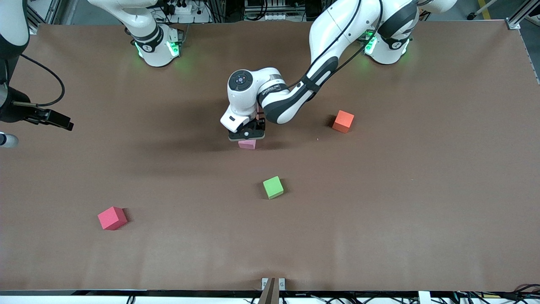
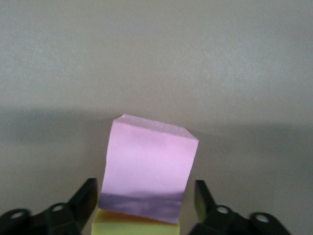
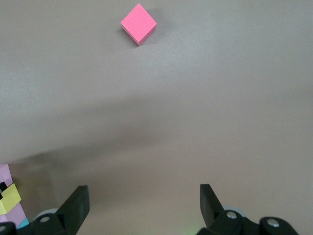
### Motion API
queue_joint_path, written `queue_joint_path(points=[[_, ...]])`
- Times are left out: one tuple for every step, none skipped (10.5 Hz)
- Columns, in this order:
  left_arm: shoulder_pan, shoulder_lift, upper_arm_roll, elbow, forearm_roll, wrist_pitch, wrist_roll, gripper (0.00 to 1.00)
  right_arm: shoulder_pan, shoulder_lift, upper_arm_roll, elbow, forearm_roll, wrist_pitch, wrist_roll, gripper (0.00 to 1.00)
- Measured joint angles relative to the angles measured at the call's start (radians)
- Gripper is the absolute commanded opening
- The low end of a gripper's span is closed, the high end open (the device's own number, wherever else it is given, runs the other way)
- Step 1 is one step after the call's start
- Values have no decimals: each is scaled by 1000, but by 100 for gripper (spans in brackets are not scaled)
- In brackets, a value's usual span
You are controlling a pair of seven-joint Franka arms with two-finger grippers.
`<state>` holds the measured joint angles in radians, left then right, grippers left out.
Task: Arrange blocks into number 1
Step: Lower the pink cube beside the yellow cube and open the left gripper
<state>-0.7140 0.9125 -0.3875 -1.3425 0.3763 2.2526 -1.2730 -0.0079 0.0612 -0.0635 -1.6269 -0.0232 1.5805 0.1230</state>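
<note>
A pink block [image 1: 247, 144] lies near the table's middle, and my left gripper [image 1: 247, 133] hangs straight over it. In the left wrist view this pink block [image 2: 149, 164] sits between the fingers of the left gripper [image 2: 145, 185]. The gripper is open, with a gap on each side of the block. A yellow block [image 2: 137, 226] touches the pink one. The other blocks are hidden under the left hand in the front view. My right gripper [image 1: 55, 119] waits open at the right arm's end of the table, and nothing lies between the fingers of the right gripper [image 3: 143, 188]. Its wrist view catches pink [image 3: 6, 174], yellow [image 3: 10, 198] and light blue [image 3: 23, 223] block edges.
A green cube [image 1: 273, 187] lies nearer the front camera than the pink block. An orange cube [image 1: 343, 121] sits toward the left arm's end. A red cube [image 1: 112, 218] rests toward the right arm's end, near the front, and shows as the red cube [image 3: 139, 23] in the right wrist view.
</note>
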Motion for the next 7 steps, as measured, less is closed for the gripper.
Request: queue_joint_path(points=[[-2, 1, 0, 0, 0, 0, -3, 100, 0, 0, 0, 0, 0, 0, 0, 100], [-2, 0, 0, 0, 0, 0, -3, 100, 0, 0, 0, 0, 0, 0, 0, 100], [-1, 0, 1, 2, 0, 0, -4, 100, 0, 0, 0, 0, 0, 0, 0, 100], [2, -1, 2, 6, 0, -5, -4, 100, 0, 0, 1, 0, 0, 0, 0, 100], [4, -7, 2, 12, 0, -22, -4, 100, 0, 0, 1, 0, 0, 0, 0, 100], [4, -19, 2, 17, 0, -43, -9, 100, 0, 0, 1, 0, 0, 0, 0, 100], [4, -35, 2, 21, 0, -66, -20, 100, 0, 0, 1, 0, 0, 0, 0, 100]])
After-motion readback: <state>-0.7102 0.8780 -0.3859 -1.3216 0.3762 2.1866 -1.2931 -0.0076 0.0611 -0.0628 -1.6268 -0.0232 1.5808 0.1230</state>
